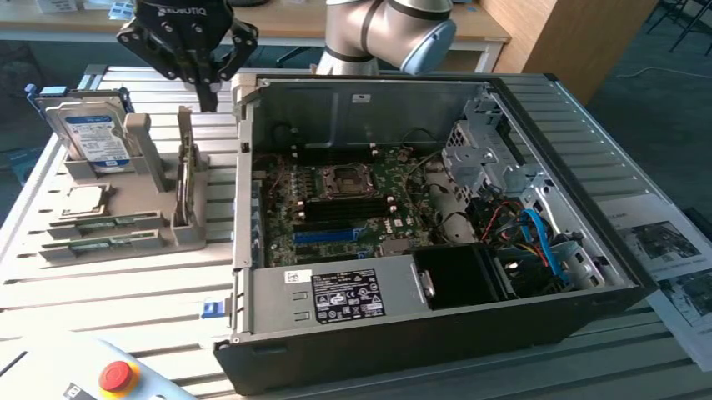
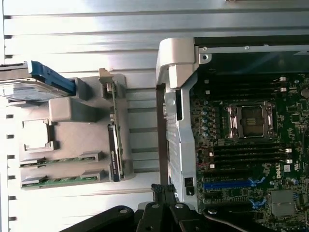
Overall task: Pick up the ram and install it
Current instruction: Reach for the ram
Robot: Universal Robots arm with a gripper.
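Two green ram sticks (image 1: 102, 223) (image 1: 100, 246) lie on edge, side by side, in slots at the near end of a grey holder (image 1: 145, 179) on the exterior view's left. The wrist view has the same sticks (image 2: 60, 160) (image 2: 63, 180) in the holder (image 2: 72, 135). My black gripper (image 1: 208, 102) hangs above the holder's far end, well clear of both sticks, next to the open computer case (image 1: 445, 333). Its fingers are shut together with nothing between them, as the wrist view also shows (image 2: 162, 189). Long black memory slots (image 2: 246, 150) run beside the processor socket (image 2: 251, 121) on the motherboard (image 1: 345, 200).
The holder also carries a silver hard drive with a blue-white label (image 1: 95, 133), a square silver processor chip (image 1: 83, 200) and a thin card standing on edge (image 1: 185, 167). A red emergency button (image 1: 117, 377) sits at the table's near corner. Paper sheets (image 1: 668, 250) lie at the exterior view's right.
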